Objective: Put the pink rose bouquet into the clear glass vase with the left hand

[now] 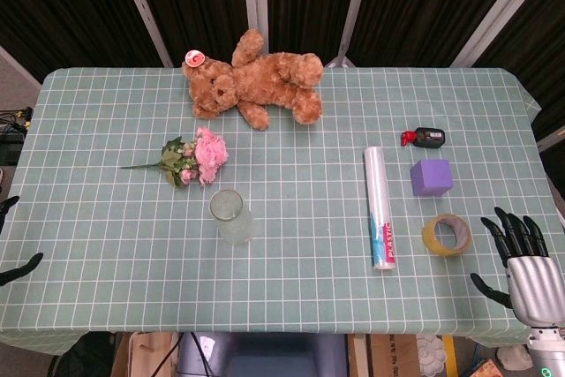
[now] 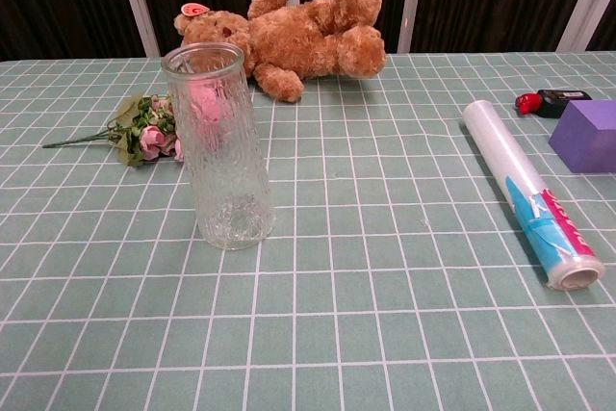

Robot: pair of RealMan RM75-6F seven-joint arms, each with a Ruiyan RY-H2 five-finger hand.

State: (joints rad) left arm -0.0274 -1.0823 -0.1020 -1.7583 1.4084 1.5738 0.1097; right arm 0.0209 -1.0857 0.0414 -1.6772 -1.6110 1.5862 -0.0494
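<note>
The pink rose bouquet (image 1: 198,157) lies flat on the green checked tablecloth, left of centre, its stem pointing left; in the chest view the bouquet (image 2: 146,134) shows partly behind the vase. The clear glass vase (image 1: 232,216) stands upright just in front of the flowers and is empty (image 2: 219,146). Only dark fingertips of my left hand (image 1: 19,267) show at the table's far left edge, apart from each other, holding nothing and well left of the bouquet. My right hand (image 1: 521,253) is held above the front right corner, fingers spread and empty.
A brown teddy bear (image 1: 258,84) lies at the back centre. On the right are a roll of plastic wrap (image 1: 380,209), a purple block (image 1: 431,177), a tape roll (image 1: 446,234) and a small red and black object (image 1: 425,137).
</note>
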